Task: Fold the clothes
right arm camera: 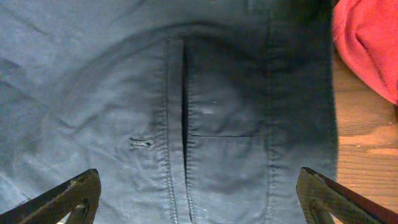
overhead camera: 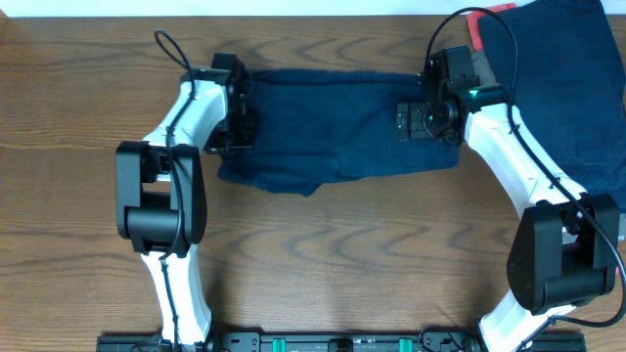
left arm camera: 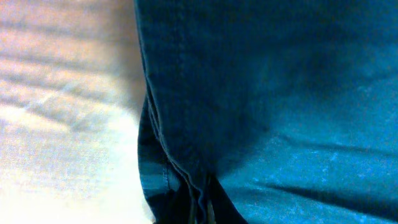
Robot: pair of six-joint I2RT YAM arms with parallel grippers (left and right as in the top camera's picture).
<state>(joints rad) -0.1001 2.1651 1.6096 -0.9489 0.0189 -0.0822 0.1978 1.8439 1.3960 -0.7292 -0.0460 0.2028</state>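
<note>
A dark blue garment (overhead camera: 333, 122) lies spread flat across the far middle of the table. My left gripper (overhead camera: 238, 125) is at its left edge. In the left wrist view the garment (left arm camera: 280, 93) fills most of the frame. A seamed hem bunches into the jaws (left arm camera: 199, 214), which look shut on it. My right gripper (overhead camera: 423, 119) hovers over the garment's right end. In the right wrist view its fingers (right arm camera: 199, 180) are wide open and empty over a pocket slit (right arm camera: 184, 93) in the garment (right arm camera: 93, 74).
A pile of dark blue cloth (overhead camera: 562, 78) lies at the far right, with a red cloth (overhead camera: 486, 22) at its left edge. The red cloth also shows in the right wrist view (right arm camera: 367, 43). Bare wooden table (overhead camera: 342, 264) is in front.
</note>
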